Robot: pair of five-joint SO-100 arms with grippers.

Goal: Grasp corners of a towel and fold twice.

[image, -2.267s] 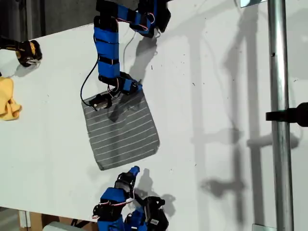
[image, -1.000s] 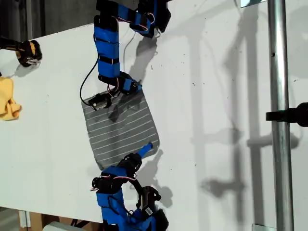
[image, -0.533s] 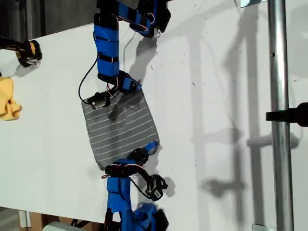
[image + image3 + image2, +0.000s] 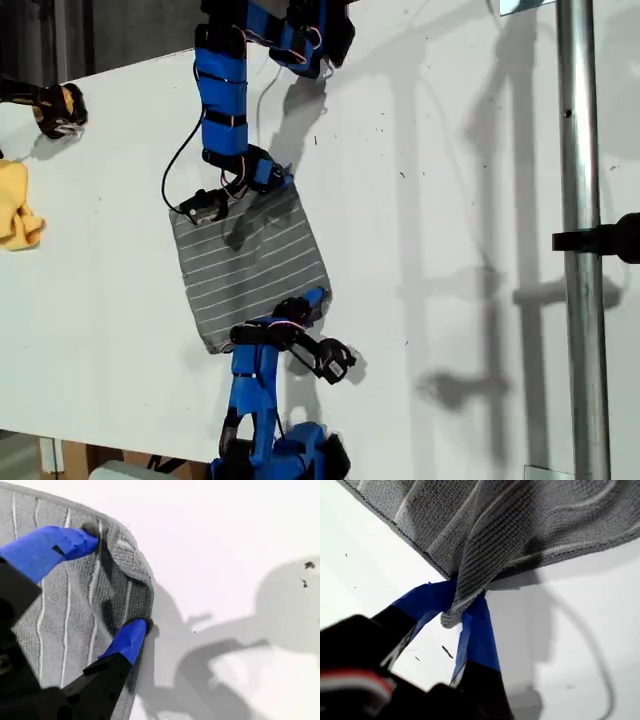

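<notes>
My first gripper (image 4: 465, 605) clamped on a towel (image 4: 250, 262) corner; my second gripper (image 4: 112, 582) jaws apart (fabric bunched between), white table (image 4: 450, 200)

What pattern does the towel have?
The towel is grey with thin white parallel stripes, clearest in the exterior view.

No legible text or labels anywhere.
</notes>
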